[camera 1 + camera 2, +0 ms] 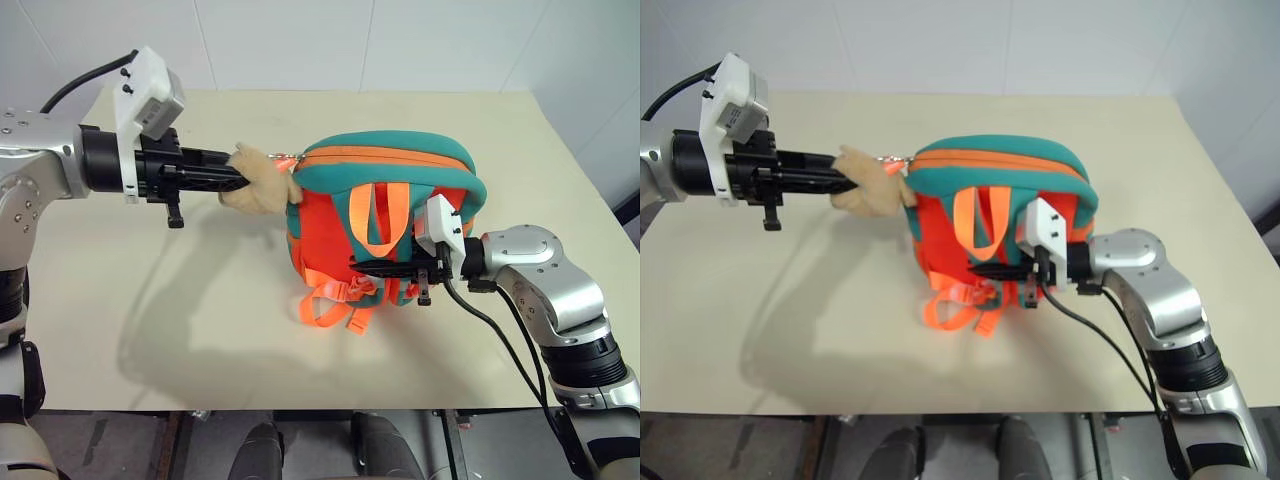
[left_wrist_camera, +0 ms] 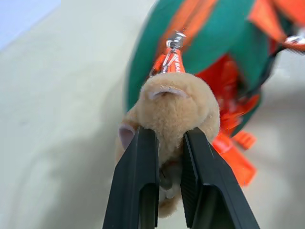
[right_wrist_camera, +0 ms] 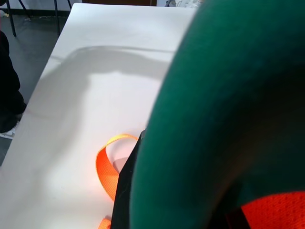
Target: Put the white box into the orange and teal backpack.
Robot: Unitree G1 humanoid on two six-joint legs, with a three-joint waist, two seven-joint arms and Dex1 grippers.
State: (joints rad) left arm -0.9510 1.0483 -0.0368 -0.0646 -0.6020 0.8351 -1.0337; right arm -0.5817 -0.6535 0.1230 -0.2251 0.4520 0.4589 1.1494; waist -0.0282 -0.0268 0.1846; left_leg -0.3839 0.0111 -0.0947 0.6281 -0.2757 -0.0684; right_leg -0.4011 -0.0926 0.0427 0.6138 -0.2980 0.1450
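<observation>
The orange and teal backpack (image 1: 385,175) stands upright near the middle of the beige table (image 1: 150,320), its teal top facing up. A tan plush toy (image 1: 262,182) hangs from a metal clip (image 2: 175,40) on its left end. My left gripper (image 1: 243,177) reaches in from the left and is shut on the plush toy, whose body is squeezed between the two black fingers (image 2: 143,162). My right gripper (image 1: 365,268) comes in from the right, low across the backpack's front straps, shut on the backpack's fabric. Teal fabric (image 3: 228,105) lies right against its finger (image 3: 125,186). The white box is out of view.
Loose orange strap loops (image 1: 335,305) lie on the table in front of the backpack. The table's front edge (image 1: 300,408) runs close below them, and its right edge (image 1: 590,190) is near my right arm. A person's dark clothing (image 3: 7,90) shows beside the front edge of the table.
</observation>
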